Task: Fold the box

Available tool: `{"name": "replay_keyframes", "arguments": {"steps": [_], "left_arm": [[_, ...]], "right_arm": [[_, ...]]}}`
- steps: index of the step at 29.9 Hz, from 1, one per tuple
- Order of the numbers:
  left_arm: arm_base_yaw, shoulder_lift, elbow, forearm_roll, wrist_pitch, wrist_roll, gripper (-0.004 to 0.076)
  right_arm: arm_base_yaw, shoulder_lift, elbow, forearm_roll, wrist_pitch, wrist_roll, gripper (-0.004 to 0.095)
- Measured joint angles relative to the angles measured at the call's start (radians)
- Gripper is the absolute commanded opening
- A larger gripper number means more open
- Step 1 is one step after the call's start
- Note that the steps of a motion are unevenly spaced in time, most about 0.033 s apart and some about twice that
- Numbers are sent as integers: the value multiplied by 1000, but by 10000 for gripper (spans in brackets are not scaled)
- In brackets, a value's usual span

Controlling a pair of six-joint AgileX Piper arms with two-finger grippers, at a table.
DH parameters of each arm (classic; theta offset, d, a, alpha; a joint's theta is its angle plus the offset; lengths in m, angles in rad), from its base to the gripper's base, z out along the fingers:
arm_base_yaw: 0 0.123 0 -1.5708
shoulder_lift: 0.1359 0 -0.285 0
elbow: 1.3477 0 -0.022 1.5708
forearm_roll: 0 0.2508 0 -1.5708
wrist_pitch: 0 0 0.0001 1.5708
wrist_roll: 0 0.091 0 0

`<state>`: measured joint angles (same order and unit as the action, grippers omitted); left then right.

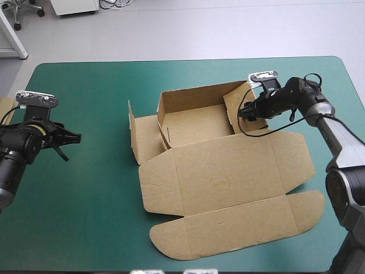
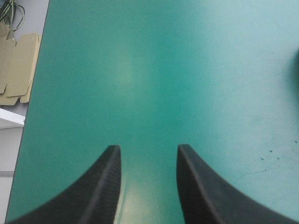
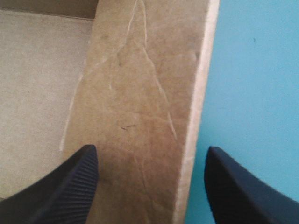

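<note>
Black fingers of the right gripper [image 3: 149, 154] stand apart, one each side of the brown box's [image 3: 140, 93] right wall, in the middle of the table [image 1: 97, 217]. Left gripper [image 2: 147, 151], also apart, hangs well away. Right fingertips barely show from above.

Probably a lab, teal-green table [image 1: 85, 217], grey floor [image 1: 199, 28], wheeled chair base [image 1: 21, 11]

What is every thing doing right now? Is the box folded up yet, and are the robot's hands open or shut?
box: half folded, back and right walls up, lid lying flat.
left gripper: open, holding nothing, over bare teal-green cover.
right gripper: open, one finger each side of the box's right flap.
spare board: unfolded, beyond the table's left edge.
</note>
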<state>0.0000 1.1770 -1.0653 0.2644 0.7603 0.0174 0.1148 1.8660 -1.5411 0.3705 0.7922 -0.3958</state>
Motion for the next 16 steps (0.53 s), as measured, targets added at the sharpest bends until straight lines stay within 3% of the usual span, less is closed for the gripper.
{"name": "replay_keyframes", "arguments": {"steps": [8, 12, 16], "left_arm": [[0, 0, 0, -22, 0, 7, 279], [0, 0, 0, -23, -1, 7, 279], [0, 0, 0, -23, 0, 7, 279]], "right_arm": [[0, 58, -51, -28, 38, 8, 178], [0, 67, -63, -56, 38, 59, 1], [0, 69, -64, -77, 20, 92, -5]]}}
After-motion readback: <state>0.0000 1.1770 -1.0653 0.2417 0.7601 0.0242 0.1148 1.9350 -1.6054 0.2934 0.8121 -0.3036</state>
